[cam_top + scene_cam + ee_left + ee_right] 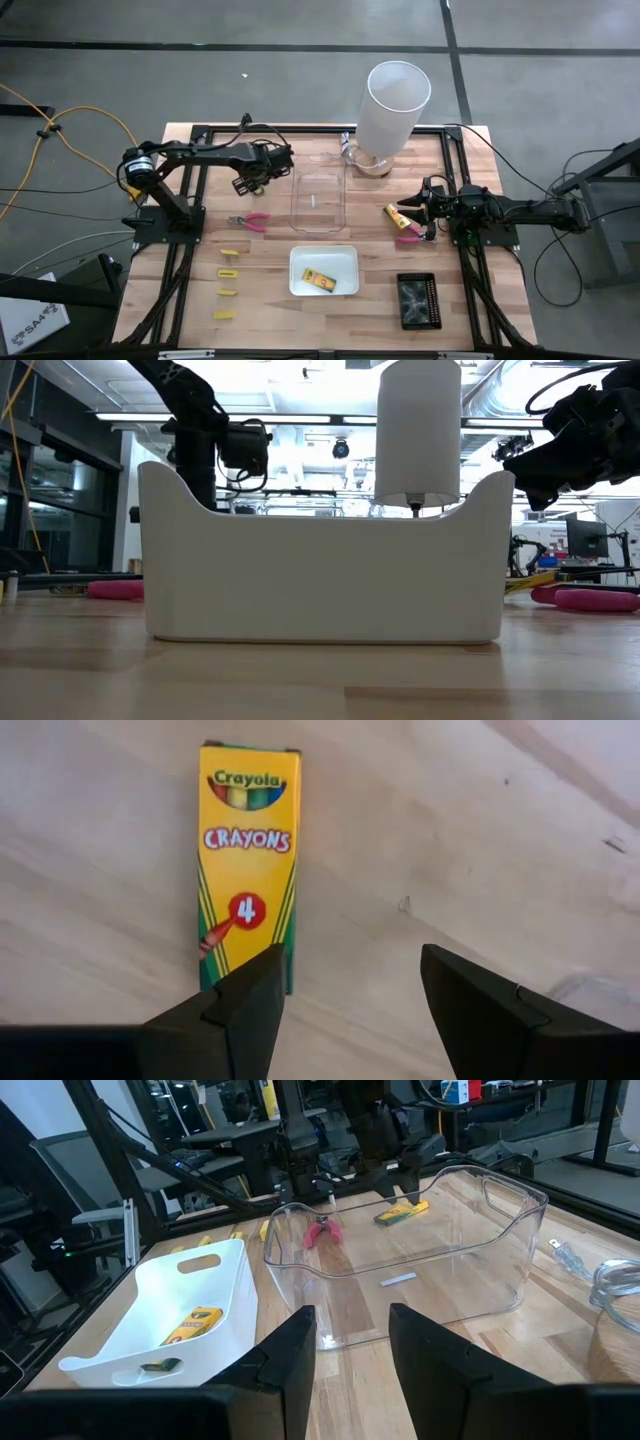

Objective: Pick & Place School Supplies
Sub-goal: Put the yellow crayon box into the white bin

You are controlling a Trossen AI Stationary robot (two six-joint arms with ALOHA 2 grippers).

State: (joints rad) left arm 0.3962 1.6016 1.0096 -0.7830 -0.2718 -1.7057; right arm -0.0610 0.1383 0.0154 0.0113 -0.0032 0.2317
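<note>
- Nearest my low camera is the white tray (320, 575), a smooth matte plastic tub with scooped ends. From above I see one yellow crayon packet (319, 281) lying flat inside it.
- My left gripper (345, 985) hangs over the pale wood-grain table (180, 330), its fingers (240, 1010) spread apart and holding nothing.
- Directly below that claw lies a flat rectangular Crayola box (248, 865), yellow card with green edging, its near end just beside one fingertip. I cannot tell whether they touch.
- Toward the right arm from the left claw is the clear bin (319, 199), a glossy see-through plastic tub with rounded corners. It holds only a small white strip.
- On the front side of the left claw lie pink-handled pliers (249, 221), and farther that way a column of four tiny yellow blocks (229, 272).
- My right gripper (350, 1342) hovers on the far side of the clear bin, fingers parted and empty.
- Just under and beside the right claw lie another yellow packet (396, 212) and a second pink-handled pair (409, 238).
- Behind the right claw stands a tall white cylinder (392, 110), smooth and open-topped.
- In front of it, a black tray (417, 300) with a gridded inside.
</note>
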